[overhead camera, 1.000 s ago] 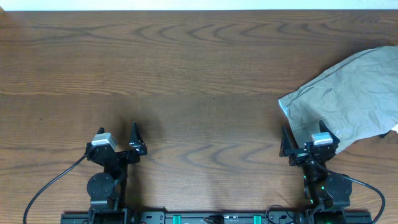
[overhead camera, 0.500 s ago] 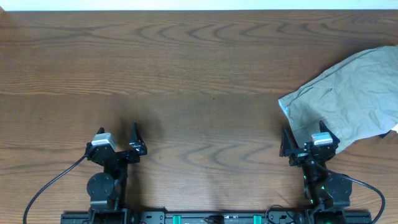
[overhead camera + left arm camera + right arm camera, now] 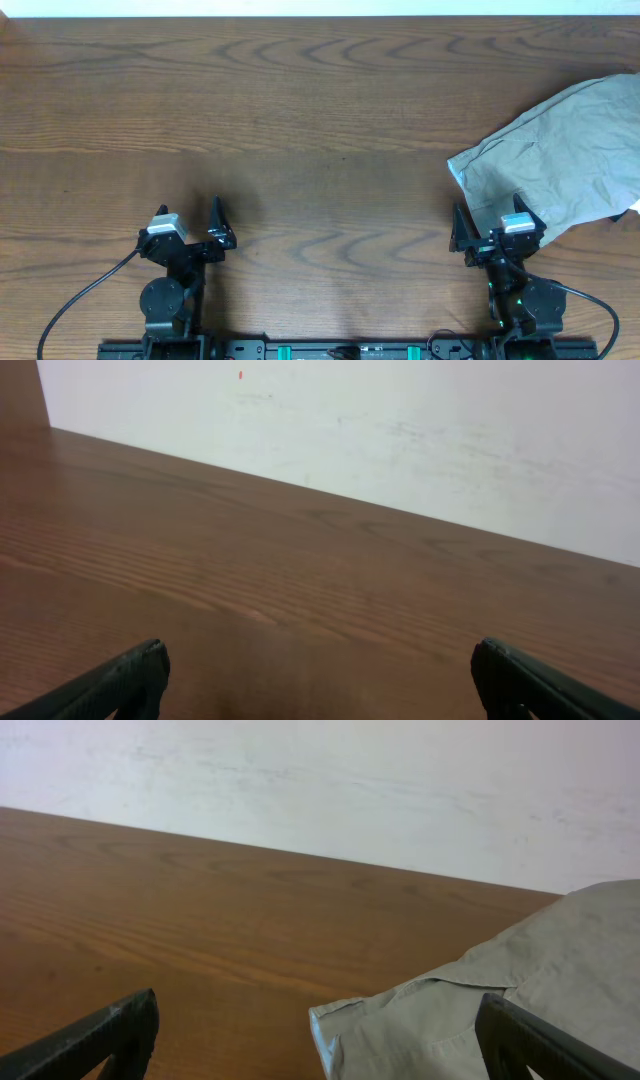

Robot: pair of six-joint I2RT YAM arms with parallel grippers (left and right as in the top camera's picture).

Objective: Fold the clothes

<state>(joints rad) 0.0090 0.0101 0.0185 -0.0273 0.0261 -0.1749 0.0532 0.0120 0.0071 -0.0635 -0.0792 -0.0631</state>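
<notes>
Pretty much nothing done yet, I'd say. The clothes (image 3: pixel 565 150) sit in a crumpled heap on the tabletop (image 3: pixel 300 120), just ahead of the right hand (image 3: pixel 488 215) and out past its outer side. That hand is spread wide and empty, its outer finger over the cloth's near edge. Left hand (image 3: pixel 190 212) is also spread and empty, with the garment well off. Flattening and every fold are left.

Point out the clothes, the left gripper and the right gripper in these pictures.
clothes (image 3: pixel 570 150): overhead view, middle of the wrinkled fabric.
left gripper (image 3: pixel 188 212): overhead view, midway between its open fingertips.
right gripper (image 3: pixel 487 212): overhead view, midway between its open fingertips.
</notes>
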